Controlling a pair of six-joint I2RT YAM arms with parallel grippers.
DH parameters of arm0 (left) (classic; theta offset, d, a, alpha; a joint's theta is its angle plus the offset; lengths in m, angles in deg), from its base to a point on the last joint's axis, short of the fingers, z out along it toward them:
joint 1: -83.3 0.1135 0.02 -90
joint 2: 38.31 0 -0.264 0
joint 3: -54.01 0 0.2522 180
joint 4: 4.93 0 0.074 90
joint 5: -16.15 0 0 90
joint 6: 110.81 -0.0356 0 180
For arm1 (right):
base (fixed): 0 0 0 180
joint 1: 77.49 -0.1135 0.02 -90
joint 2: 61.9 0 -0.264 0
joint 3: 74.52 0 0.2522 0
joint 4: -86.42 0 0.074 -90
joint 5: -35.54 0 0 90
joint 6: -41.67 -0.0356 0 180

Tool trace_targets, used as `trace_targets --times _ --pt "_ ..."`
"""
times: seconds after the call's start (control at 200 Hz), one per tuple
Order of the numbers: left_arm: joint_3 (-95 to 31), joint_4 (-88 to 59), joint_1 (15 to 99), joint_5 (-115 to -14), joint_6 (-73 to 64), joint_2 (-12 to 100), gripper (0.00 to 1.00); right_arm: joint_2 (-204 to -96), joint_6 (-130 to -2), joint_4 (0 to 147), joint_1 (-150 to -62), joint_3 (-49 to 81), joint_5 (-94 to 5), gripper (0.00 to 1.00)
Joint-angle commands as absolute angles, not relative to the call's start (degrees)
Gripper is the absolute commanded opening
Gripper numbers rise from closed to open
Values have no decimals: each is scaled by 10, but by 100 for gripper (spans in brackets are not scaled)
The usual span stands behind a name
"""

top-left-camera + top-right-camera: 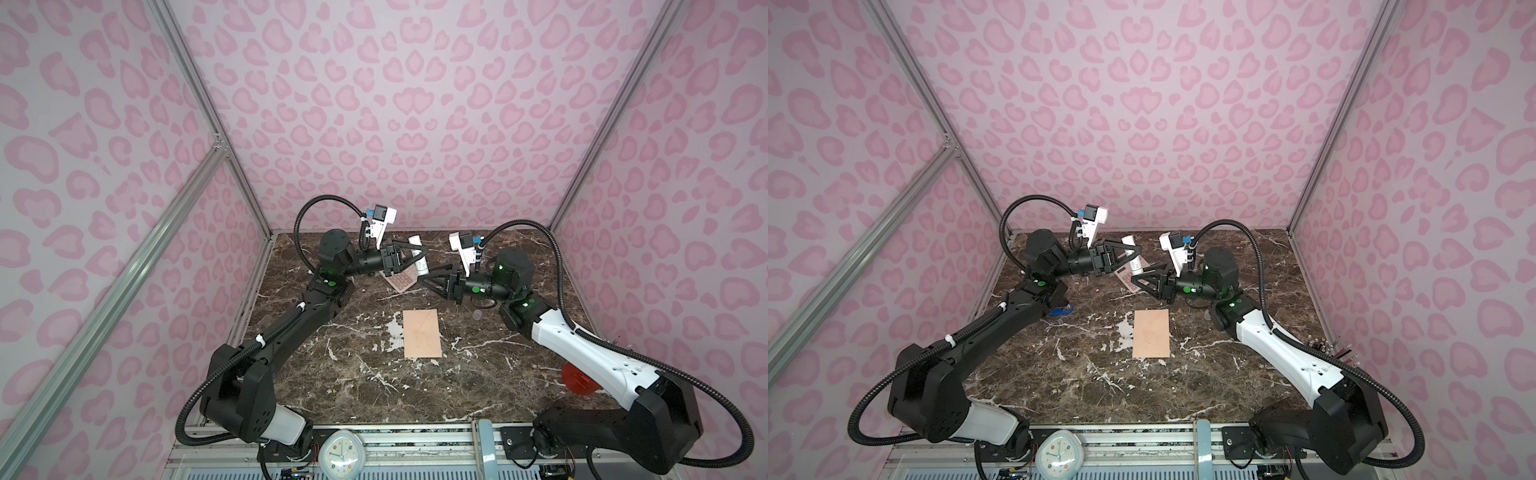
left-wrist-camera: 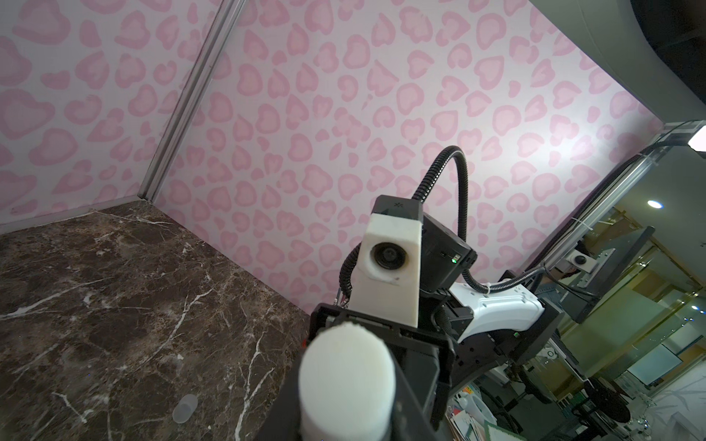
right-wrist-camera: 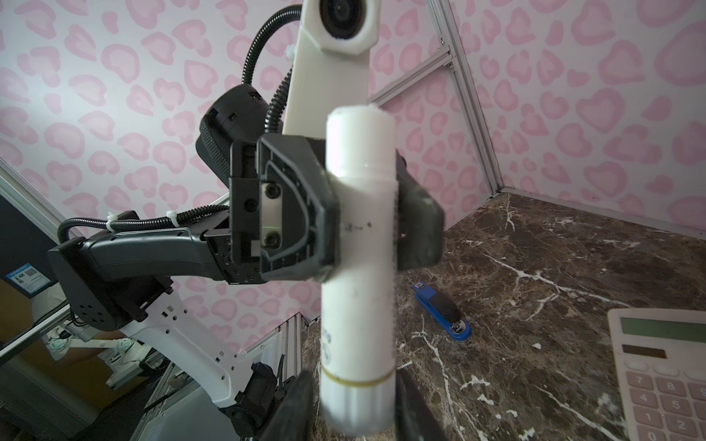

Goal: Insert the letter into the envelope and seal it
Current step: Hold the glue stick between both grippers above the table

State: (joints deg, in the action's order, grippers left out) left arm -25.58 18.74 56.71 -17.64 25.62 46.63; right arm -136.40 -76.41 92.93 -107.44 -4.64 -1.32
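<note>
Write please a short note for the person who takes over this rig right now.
Left gripper: shut on the glue stick, held above the back of the table.
Right gripper: jaws on either side of the stick's base; a grip cannot be confirmed.
Envelope: flat mid-table, no flap sticking out, untouched.
Letter: not in view; perhaps inside the envelope, not confirmable.
Done: stick uncapped; clear cap lies beside the right arm.
Left: probably glue the flap and press it shut.
</note>
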Motion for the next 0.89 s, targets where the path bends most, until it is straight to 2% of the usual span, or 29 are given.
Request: trace_targets --times 0.0,0.175,0.555,0.705,0.89 --pt "-254 217 565 -166 260 467 4 -1364 -767 950 -1074 -45 -12 37" --pt "-252 217 561 -165 261 465 4 -1362 -762 946 -1074 -44 -16 35" --pt "-249 204 560 -195 248 461 4 -1359 -746 918 -1078 -45 -33 21" --pt "-261 116 553 -253 177 453 4 -1362 -751 885 -1087 -33 -115 9" --pt "-276 7 539 -374 90 440 4 -1362 -712 821 -1139 0 -266 6"
